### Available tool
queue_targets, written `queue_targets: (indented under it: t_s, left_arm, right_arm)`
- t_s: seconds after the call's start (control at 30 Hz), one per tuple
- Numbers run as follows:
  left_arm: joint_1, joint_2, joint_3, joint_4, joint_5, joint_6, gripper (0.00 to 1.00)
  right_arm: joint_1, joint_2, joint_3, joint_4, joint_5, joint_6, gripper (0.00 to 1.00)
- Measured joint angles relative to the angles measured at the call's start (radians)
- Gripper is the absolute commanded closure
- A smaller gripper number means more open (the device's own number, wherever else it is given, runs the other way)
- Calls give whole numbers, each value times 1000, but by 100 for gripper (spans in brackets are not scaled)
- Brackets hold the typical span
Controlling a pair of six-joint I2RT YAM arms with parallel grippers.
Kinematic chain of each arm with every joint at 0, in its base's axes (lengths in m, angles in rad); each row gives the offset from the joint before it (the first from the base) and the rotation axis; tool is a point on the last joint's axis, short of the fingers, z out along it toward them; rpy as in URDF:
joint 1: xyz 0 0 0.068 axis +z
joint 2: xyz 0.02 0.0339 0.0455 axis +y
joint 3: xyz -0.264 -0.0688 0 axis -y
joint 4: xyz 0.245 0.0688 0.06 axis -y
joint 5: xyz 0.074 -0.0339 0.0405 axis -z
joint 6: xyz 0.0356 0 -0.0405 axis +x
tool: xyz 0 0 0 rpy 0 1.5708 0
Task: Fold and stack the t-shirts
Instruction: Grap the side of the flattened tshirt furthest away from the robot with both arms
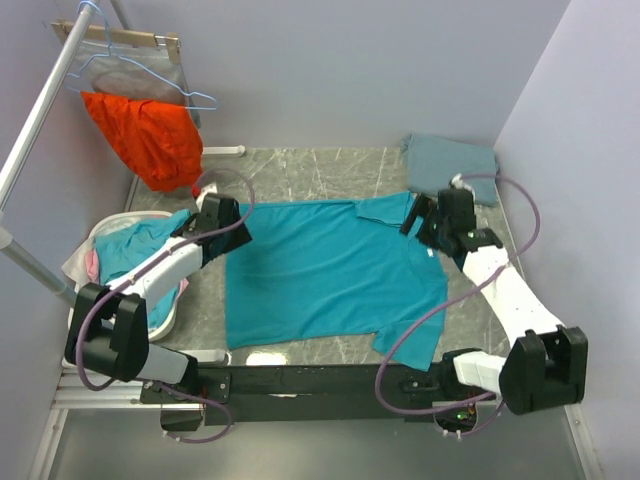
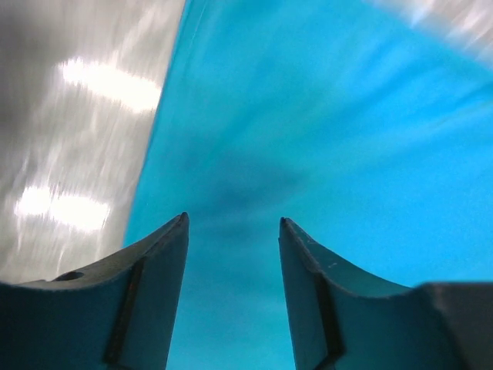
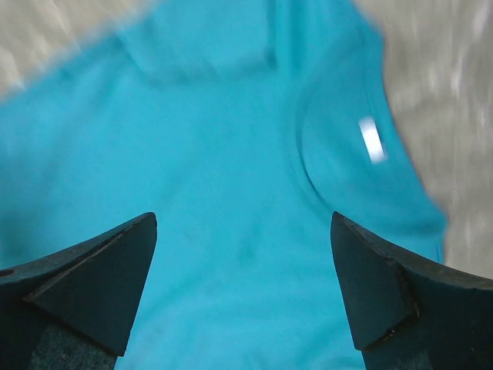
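Note:
A bright teal t-shirt (image 1: pixel 325 275) lies spread flat across the middle of the table, its neck with a small white label (image 1: pixel 431 253) to the right. A folded slate grey-blue t-shirt (image 1: pixel 450 160) lies at the far right corner. My left gripper (image 1: pixel 222 222) hovers over the shirt's far left corner; its jaws are open with only teal cloth (image 2: pixel 323 131) below them. My right gripper (image 1: pixel 425 215) hovers over the far right shoulder beside the neck, jaws wide open and empty, the collar and label (image 3: pixel 371 140) showing ahead of it.
A white basket (image 1: pixel 110 262) at the left edge holds more teal and pink cloth. An orange-red garment (image 1: pixel 150 135) hangs from a rail at the back left with blue hangers (image 1: pixel 150 70). Walls close the table at back and right.

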Motion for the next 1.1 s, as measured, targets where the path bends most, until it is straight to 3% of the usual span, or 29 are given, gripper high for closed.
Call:
queue_targets:
  t_s: [0.07,0.3,0.47,0.73,1.1]
  left_arm:
    - [3,14,58,7,-19,-3,24]
    - [65,273,324,34,-58,-10,24]
    - [143,447,401,34,-40,-8,24]
    - [227,550,463,53,2,-7,24]
    - [234,643,546,78,67,-6,27]
  right_arm:
    - [-8,53,79,31,3,-7,0]
    - [-97,407,323,111,-69,-5,1]
    - [-145,617,407,112,-150,0,12]
    - [-174,727,434,166,-281,18,29]
    - [-175,814,476,203,-365,25,38]
